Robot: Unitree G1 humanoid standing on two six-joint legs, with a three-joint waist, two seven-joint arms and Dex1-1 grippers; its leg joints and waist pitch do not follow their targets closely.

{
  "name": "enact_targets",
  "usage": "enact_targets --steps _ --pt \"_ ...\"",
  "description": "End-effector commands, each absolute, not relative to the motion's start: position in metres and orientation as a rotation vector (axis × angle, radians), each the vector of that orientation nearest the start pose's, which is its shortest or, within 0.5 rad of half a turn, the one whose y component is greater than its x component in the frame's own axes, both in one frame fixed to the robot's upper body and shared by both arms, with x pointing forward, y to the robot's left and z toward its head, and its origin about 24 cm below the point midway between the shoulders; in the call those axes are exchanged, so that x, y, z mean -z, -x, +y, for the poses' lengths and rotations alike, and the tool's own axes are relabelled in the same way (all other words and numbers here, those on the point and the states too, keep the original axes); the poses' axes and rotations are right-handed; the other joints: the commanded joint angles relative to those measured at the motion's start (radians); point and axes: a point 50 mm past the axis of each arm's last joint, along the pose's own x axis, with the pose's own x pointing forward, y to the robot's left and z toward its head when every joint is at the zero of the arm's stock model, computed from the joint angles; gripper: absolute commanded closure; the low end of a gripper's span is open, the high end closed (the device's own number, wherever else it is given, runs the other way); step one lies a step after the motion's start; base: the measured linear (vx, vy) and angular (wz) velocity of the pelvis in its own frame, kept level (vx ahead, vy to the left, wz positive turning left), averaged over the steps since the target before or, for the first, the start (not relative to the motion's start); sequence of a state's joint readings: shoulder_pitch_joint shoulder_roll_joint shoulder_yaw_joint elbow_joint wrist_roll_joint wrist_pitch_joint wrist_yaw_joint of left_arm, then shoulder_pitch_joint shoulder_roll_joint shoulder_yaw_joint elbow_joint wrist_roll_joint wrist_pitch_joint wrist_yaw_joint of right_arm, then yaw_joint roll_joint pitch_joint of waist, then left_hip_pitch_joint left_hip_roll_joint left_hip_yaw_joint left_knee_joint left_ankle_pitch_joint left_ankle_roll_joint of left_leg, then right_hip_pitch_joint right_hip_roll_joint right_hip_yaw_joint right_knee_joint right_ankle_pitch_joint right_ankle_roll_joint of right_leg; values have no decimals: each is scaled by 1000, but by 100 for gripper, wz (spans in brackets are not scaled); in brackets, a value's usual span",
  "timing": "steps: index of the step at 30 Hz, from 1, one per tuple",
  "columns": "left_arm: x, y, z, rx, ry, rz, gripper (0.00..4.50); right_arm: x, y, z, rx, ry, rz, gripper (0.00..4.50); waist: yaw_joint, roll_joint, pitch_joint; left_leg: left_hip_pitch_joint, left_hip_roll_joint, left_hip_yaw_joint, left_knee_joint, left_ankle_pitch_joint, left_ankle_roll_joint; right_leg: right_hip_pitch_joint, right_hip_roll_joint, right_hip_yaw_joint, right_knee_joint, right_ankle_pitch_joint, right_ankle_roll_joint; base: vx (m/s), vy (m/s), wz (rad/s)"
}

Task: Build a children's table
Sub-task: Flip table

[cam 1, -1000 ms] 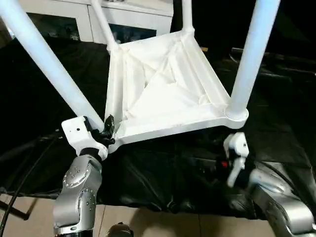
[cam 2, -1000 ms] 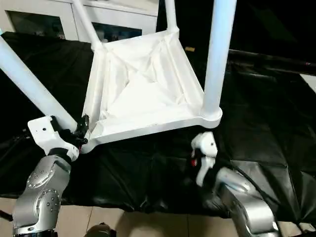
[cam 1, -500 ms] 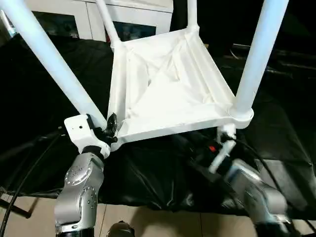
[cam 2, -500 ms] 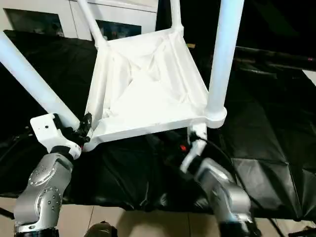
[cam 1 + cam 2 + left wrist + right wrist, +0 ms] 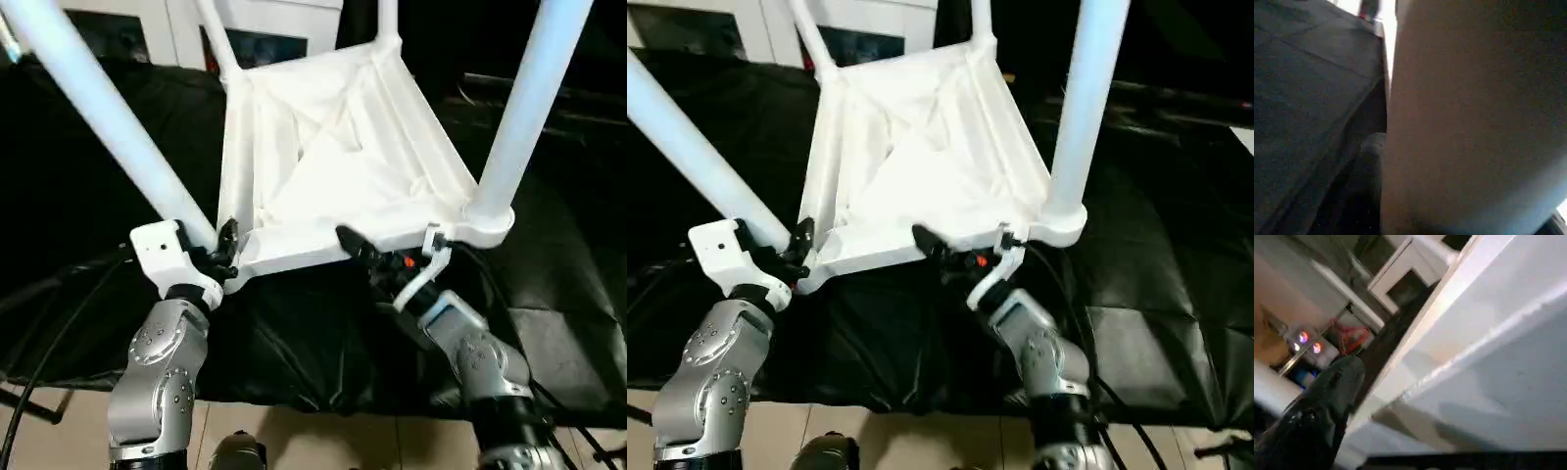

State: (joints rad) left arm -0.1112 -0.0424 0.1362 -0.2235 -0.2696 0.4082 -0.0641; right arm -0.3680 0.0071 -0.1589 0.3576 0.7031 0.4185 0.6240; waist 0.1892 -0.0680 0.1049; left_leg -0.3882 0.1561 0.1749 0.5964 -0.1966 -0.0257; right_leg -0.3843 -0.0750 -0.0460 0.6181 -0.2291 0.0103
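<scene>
table top [image 5: 333,166] upside down on the counter [image 5: 88,206], four legs [image 5: 103,117] standing up from its corners, left gripper [image 5: 223,257] at near-left corner by that leg's base, right gripper [image 5: 387,262] at near edge, left of near-right leg, cabinet [image 5: 265,20] behind

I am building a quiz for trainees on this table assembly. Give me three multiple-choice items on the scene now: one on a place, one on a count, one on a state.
1. Where is the left claw?
A. at the tabletop's near left corner
B. at its far right corner
C. on the cabinet

2. How many legs stand in the tabletop's corner sockets?
A. two
B. three
C. four

3. How does the tabletop lie?
A. ribbed underside up
B. smooth side up
C. on its edge

Answers:
1 A, its black fingers sit by the near left leg.
2 C, one leg rises from each corner.
3 A, ribs face up and the legs point upward.
</scene>
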Motion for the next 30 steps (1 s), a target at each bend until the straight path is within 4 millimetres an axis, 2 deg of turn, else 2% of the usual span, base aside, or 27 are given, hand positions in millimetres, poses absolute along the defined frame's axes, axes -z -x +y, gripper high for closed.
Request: enact_targets --steps 1,2,3,5,6,10,11,13,20,25,26,27,28,29,30 --pt "-79 -268 134 177 386 95 223 -58 -314 -115 -658 -884 101 0 -9 0 -42 26 80 -32 -83 -56 65 28 -82 47 -58 29 -223 0 0 0" --pt "-79 -269 132 187 379 92 223 -60 -318 -116 -638 -920 86 0 -11 1 -42 27 80 -32 -83 -58 62 28 -82 47 -59 26 -222 0 0 0" --pt "-80 -269 132 190 378 90 223 -60 -319 -116 -634 -933 82 0 -16 -5 -39 24 79 -31 -85 -58 62 29 -83 47 -59 17 -221 0 0 0" --pt "-81 -268 129 206 374 84 223 -61 -322 -116 -630 -971 77 0 -25 -7 -34 25 79 -31 -86 -61 61 28 -84 48 -61 4 -220 0 0 0" --pt "-81 -267 126 224 373 78 223 -62 -324 -117 -617 -1002 75 16 -27 -7 -34 25 80 -30 -85 -54 61 28 -84 47 -60 6 -220 0 0 0" --pt "-81 -263 120 277 351 70 223 -60 -330 -120 -553 -1065 79 46 -32 -5 -34 26 78 -30 -79 21 82 28 -81 45 -51 82 -232 0 0 0" --pt "-80 -261 118 295 347 69 223 -59 -332 -122 -524 -1083 85 70 -35 -6 -35 26 77 -28 -75 47 96 29 -81 45 -48 110 -239 0 0 0" --pt "-81 -259 115 318 341 60 223 -57 -333 -124 -494 -1110 97 74 -39 -8 -35 24 77 -26 -74 62 107 31 -81 44 -46 124 -248 0 0 0" --pt "-83 -257 111 358 308 30 223 -52 -335 -129 -468 -1157 119 141 -45 1 -37 25 79 -25 -71 61 118 30 -81 44 -46 114 -261 0 0 0" --pt "-82 -257 113 377 273 18 223 -54 -337 -131 -459 -1167 118 177 -45 1 -39 25 78 -24 -69 71 119 30 -80 44 -43 128 -269 0 0 0" --pt "-81 -258 114 374 259 12 223 -56 -338 -132 -455 -1153 113 186 -45 6 -39 25 78 -24 -68 77 120 30 -80 44 -42 135 -270 0 0 0" --pt "-81 -259 114 372 255 9 223 -56 -338 -132 -453 -1143 110 195 -45 11 -43 26 78 -24 -66 81 120 30 -80 44 -40 146 -273 0 0 0" --pt "-81 -259 114 372 255 9 223 -56 -338 -132 -453 -1143 110 204 -46 8 -43 25 77 -23 -66 83 122 30 -79 44 -41 150 -273 0 0 0" --pt "-80 -259 117 364 247 4 223 -58 -338 -133 -448 -1115 104 212 -43 16 -54 24 76 -23 -58 115 127 31 -78 44 -31 199 -282 0 0 0" --pt "-80 -260 120 352 240 1 223 -60 -339 -135 -437 -1101 92 221 -44 12 -54 25 75 -22 -55 127 132 29 -77 44 -31 219 -285 0 0 0"
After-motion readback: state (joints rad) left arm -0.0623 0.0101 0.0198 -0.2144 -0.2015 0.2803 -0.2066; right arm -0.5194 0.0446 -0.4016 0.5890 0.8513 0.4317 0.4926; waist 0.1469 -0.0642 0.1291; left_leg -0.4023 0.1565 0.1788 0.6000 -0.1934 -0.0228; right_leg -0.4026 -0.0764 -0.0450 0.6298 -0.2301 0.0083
